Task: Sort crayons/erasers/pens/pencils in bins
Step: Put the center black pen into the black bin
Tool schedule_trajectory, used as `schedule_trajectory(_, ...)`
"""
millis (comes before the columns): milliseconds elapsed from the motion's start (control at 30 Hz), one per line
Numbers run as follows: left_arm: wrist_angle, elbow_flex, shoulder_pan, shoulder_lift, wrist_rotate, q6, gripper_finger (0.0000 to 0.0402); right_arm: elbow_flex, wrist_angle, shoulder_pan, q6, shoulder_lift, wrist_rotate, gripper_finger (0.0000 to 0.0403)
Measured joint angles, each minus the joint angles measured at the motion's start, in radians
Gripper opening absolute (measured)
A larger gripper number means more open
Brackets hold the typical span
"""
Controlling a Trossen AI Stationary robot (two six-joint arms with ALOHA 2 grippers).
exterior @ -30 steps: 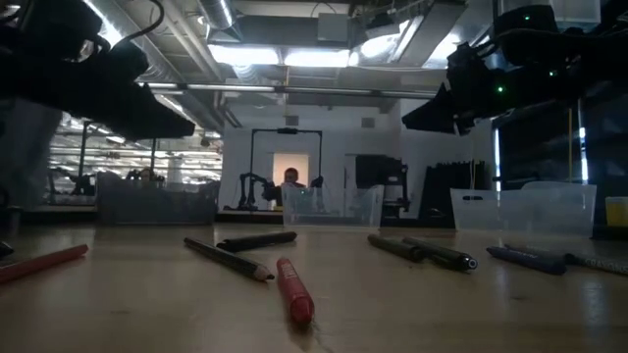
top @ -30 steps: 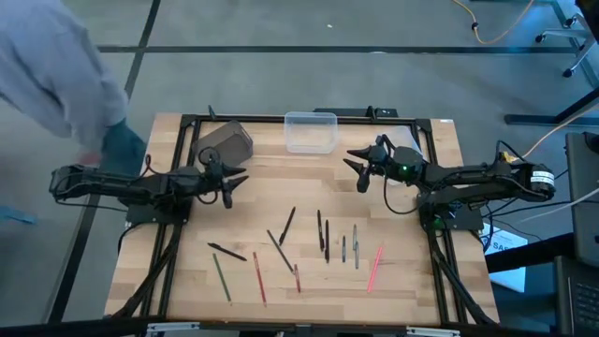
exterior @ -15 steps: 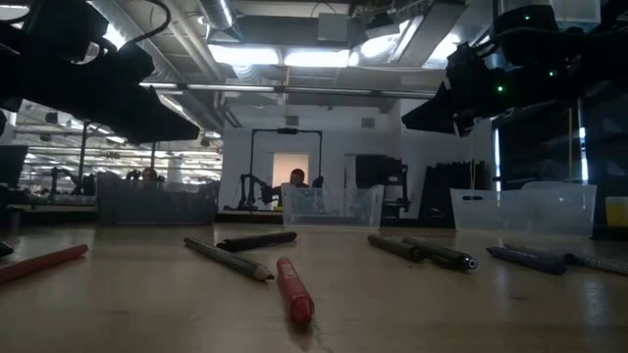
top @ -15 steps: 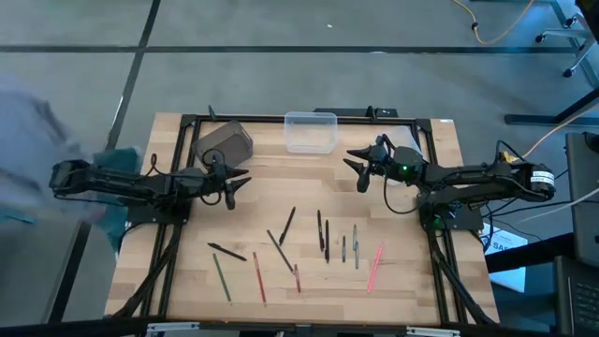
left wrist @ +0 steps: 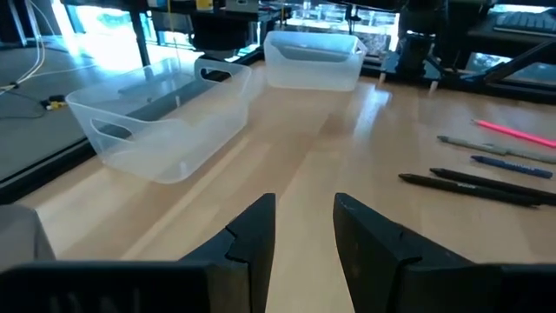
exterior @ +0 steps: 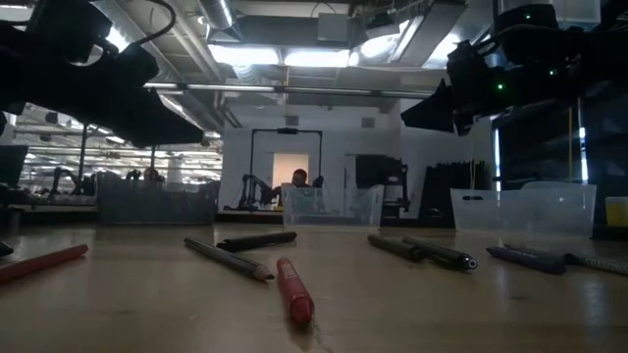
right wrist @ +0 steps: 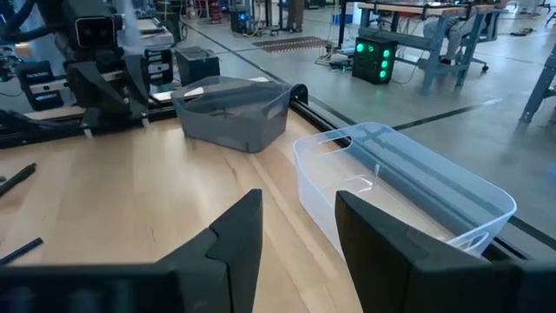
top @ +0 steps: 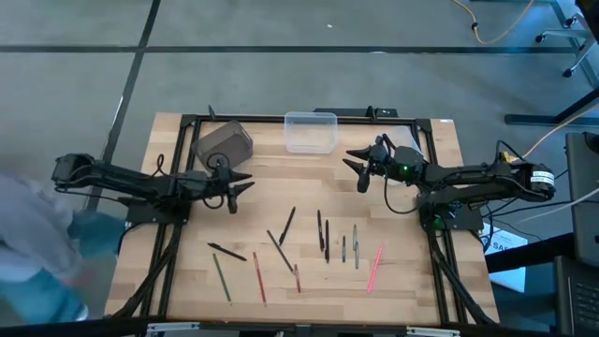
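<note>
Since the earlier frame, only the left gripper [top: 234, 186] crept right; the right gripper [top: 357, 169] hangs by the clear bin [top: 310, 131]. Both claws are spread and empty. Pens [top: 323, 234] lie crowded at the near side, so one pinch may catch two.

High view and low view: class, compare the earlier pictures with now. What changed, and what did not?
The left gripper slid a little toward the table's middle, open and empty. The person beside the table moved from its far-left corner toward the near-left. The right gripper, the sticks, the dark grey bin and the clear bin stayed put.
</note>
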Motion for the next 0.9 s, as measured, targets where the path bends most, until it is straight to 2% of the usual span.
schedule_trajectory(233, 0.075, 0.000, -0.012, 0.047, -0.028, 0.000, 0.0112, 0.035, 0.018, 0.000, 0.000, 0.030, -0.041, 0.0152)
schedule_trajectory(367, 0.082, 0.036, -0.014, 0.084, -0.028, 0.001, 0.0114, 0.106, 0.011, 0.010, -0.010, 0.124, -0.093, 0.0152)
schedule_trajectory(567, -0.003, 0.150, -0.051, 0.176, -0.036, 0.050, 0.0114, 0.232, -0.034, 0.037, -0.055, 0.291, -0.160, 0.0152)
schedule_trajectory(767, -0.023, 0.198, -0.109, 0.235, -0.056, 0.046, 0.0113, 0.356, -0.171, 0.086, -0.093, 0.411, -0.167, 0.0152)
schedule_trajectory(900, -0.028, 0.198, -0.161, 0.256, -0.110, -0.010, 0.0113, 0.416, -0.222, 0.129, -0.131, 0.465, -0.169, 0.0152)
